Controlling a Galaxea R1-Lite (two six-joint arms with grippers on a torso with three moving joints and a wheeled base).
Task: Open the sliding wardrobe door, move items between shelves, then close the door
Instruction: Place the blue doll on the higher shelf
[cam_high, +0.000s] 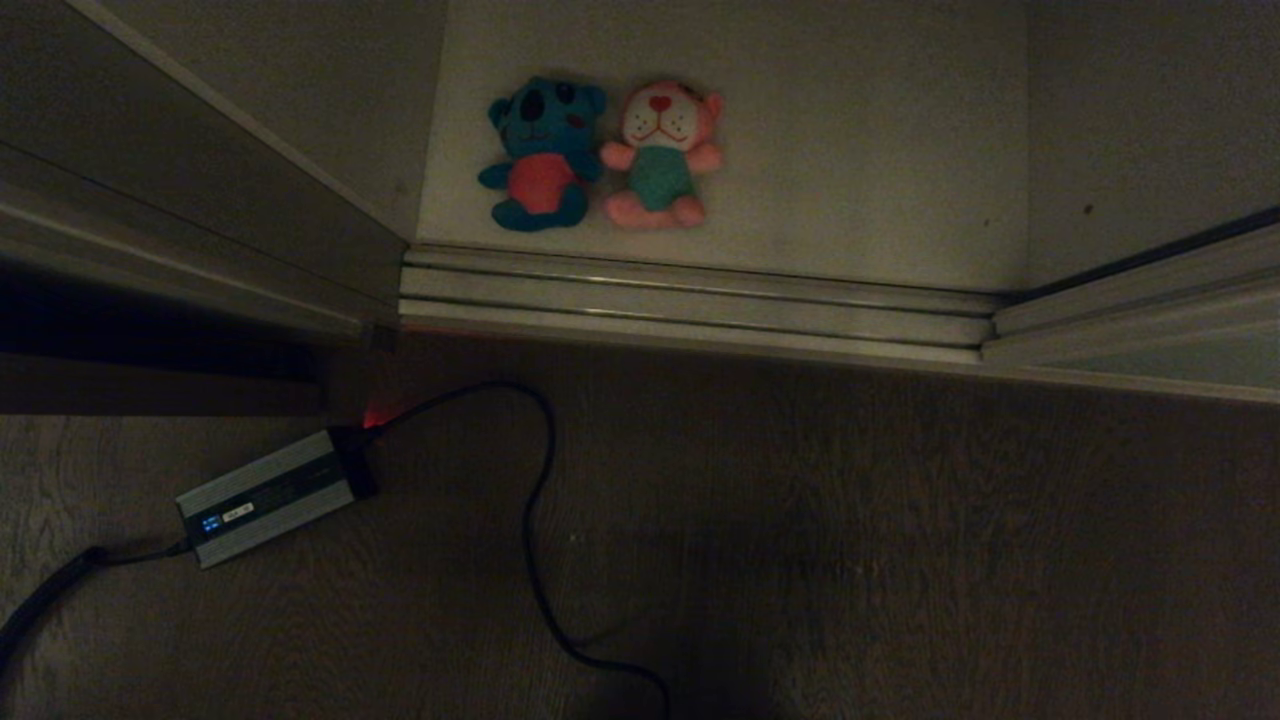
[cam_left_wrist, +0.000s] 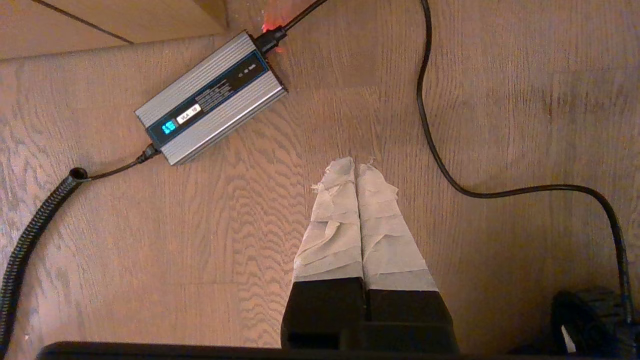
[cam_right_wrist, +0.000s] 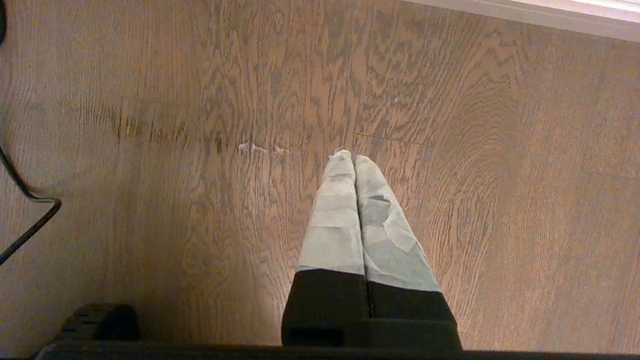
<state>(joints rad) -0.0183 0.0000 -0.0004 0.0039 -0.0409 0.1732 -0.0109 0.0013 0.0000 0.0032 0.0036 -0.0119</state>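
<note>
Seemingly well apart from both toys (cam_high: 600, 155), left gripper (cam_left_wrist: 356, 167) and right gripper (cam_right_wrist: 348, 157) hang, jaws together.

Cut-offs and unreadables, dim scene
Black cable (cam_high: 535, 500) runs off head view's bottom edge; coiled cable (cam_high: 40, 600) exits at left. Sliding wardrobe door (cam_high: 1140, 320) clipped at right edge, extent unknown. Power brick (cam_left_wrist: 210, 97) label text too small to read. Dark lump (cam_left_wrist: 590, 320) in left wrist view's corner unidentifiable.
</note>
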